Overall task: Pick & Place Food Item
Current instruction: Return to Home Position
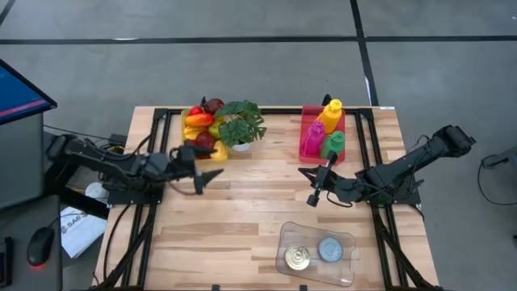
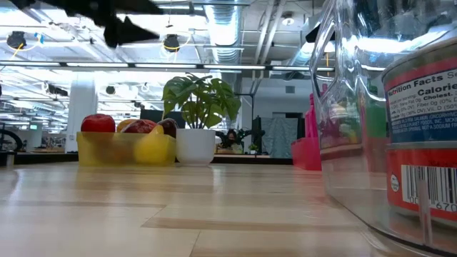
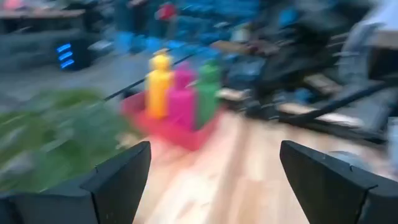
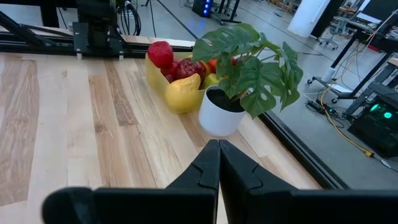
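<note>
A yellow bin (image 1: 202,129) of toy fruit stands at the table's far side; a yellow fruit (image 4: 182,93) and red ones (image 4: 160,53) show in it. My left gripper (image 1: 202,179) hangs open and empty above the table, just on the near side of the bin. In its wrist view the gripper (image 3: 211,180) faces a pink tray of bottles (image 3: 180,102). My right gripper (image 1: 315,192) is shut on nothing, right of centre and above the table. In its wrist view it (image 4: 219,168) points toward the fruit bin.
A potted plant (image 1: 241,125) in a white pot stands right of the fruit bin. The pink tray with coloured bottles (image 1: 323,133) is at the far right. A clear plastic tray (image 1: 317,255) holding two cans sits at the near edge, right of centre.
</note>
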{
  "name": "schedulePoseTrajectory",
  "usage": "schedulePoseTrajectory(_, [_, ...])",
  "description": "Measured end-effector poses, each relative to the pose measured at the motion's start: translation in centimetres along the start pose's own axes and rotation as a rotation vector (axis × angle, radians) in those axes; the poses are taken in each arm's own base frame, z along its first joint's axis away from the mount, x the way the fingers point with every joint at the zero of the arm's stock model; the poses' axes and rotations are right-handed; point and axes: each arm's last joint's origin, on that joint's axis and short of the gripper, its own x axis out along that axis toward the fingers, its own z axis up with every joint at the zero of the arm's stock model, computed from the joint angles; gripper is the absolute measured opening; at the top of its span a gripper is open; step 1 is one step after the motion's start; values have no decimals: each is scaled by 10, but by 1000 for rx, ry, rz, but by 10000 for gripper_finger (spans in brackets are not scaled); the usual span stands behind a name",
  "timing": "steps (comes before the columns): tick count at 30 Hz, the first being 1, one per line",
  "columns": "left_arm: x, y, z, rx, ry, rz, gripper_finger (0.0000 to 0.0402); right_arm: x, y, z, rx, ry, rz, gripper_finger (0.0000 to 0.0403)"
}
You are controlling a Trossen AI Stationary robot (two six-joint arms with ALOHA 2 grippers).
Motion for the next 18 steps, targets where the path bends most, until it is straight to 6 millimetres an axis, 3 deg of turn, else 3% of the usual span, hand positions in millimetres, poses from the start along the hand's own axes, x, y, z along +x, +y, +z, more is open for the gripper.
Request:
schedulePoseTrajectory(4, [-5, -11, 3, 41, -73, -108, 346, 0, 0, 0, -12, 0, 0, 0])
schedulePoseTrajectory(12, [-4, -12, -1, 114, -60, -104, 346, 0, 0, 0, -39, 0, 0, 0])
schedulePoseTrajectory(18, [0, -8, -1, 286, -63, -87, 346, 0, 0, 0, -43, 0, 1, 0])
